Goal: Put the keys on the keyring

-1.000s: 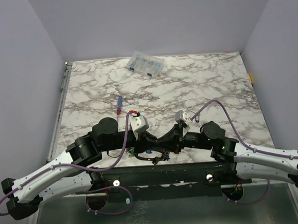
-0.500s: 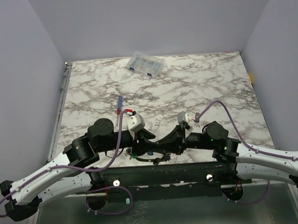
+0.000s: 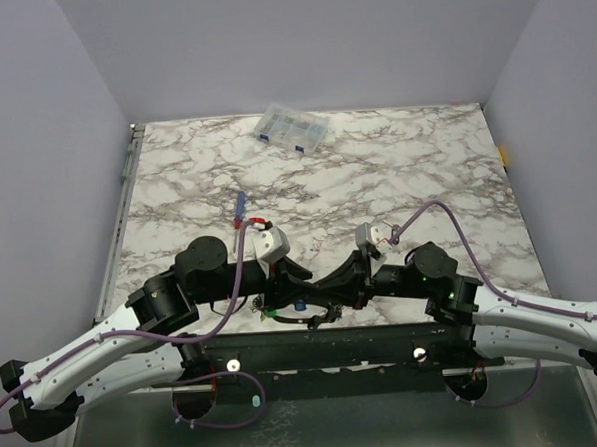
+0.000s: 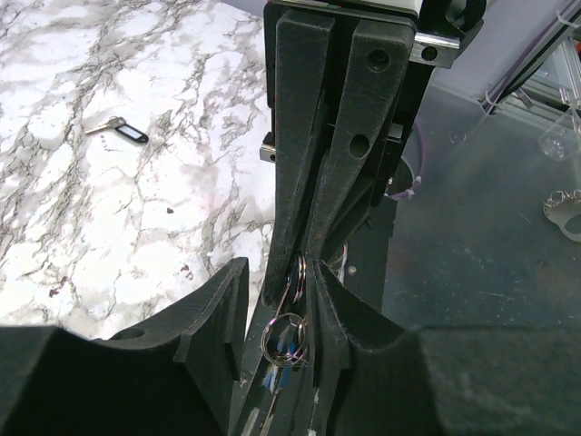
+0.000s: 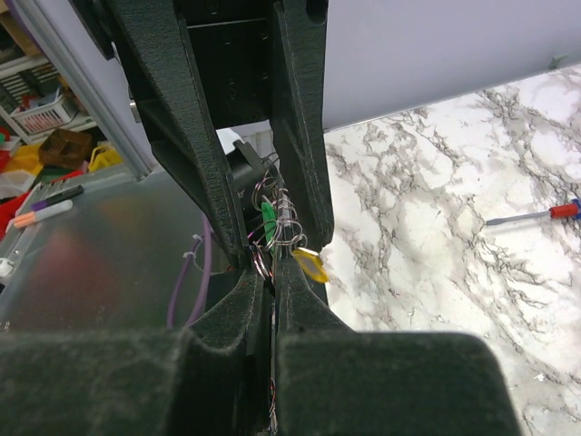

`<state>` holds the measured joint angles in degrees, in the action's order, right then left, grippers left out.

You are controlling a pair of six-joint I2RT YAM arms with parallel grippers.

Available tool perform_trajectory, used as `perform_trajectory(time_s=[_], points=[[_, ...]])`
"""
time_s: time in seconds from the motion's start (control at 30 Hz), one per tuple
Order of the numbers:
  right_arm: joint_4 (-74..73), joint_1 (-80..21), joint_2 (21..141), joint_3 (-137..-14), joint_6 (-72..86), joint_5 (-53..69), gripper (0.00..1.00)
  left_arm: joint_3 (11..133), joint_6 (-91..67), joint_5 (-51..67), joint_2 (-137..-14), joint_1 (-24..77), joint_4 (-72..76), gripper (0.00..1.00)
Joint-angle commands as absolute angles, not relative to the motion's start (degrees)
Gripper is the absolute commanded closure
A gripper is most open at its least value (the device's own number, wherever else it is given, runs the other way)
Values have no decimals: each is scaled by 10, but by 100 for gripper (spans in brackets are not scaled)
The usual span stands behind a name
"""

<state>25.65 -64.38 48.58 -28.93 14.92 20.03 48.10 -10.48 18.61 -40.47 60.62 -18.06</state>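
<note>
Right claw (image 5: 272, 289) and left claw (image 4: 275, 289) are meeting at the surface's (image 3: 376, 169) six o'clock edge.
The right is pinching the keyring (image 4: 299, 271), keys (image 5: 270, 216) dangling; the left is standing spread around it.

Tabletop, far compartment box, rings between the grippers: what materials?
White, grey-veined tabletop: marble look with a slight sheen; real stone or printed laminate, cannot tell.
Clear compartment box: transparent glossy plastic; the contents show through.
Thin silvery rings: bare metal wire, judging by the bright glints.
</note>
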Motion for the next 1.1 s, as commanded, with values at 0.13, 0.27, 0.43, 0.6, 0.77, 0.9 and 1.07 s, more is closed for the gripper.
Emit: perform_trajectory(time_s=[0.13,0.27,0.43,0.6,0.77,0.9,1.07], points=[[299,-645,467,-308,151,219,99,473,-113,197,-411,607,-183,55],[301,-645,465,-312,152,227,99,469,-119,209,-418,607,-185,56],[307,-646,461,-315,156,243,99,464,-121,230,-425,606,-185,77],[311,-645,462,-320,158,256,99,464,-119,243,-434,606,-182,100],[301,-646,471,-322,150,256,99,490,-142,227,-475,606,-209,100],[279,-645,473,-320,135,245,85,528,-146,215,-522,607,-251,100],[251,-645,471,-316,115,241,63,565,-156,189,-538,606,-276,100]])
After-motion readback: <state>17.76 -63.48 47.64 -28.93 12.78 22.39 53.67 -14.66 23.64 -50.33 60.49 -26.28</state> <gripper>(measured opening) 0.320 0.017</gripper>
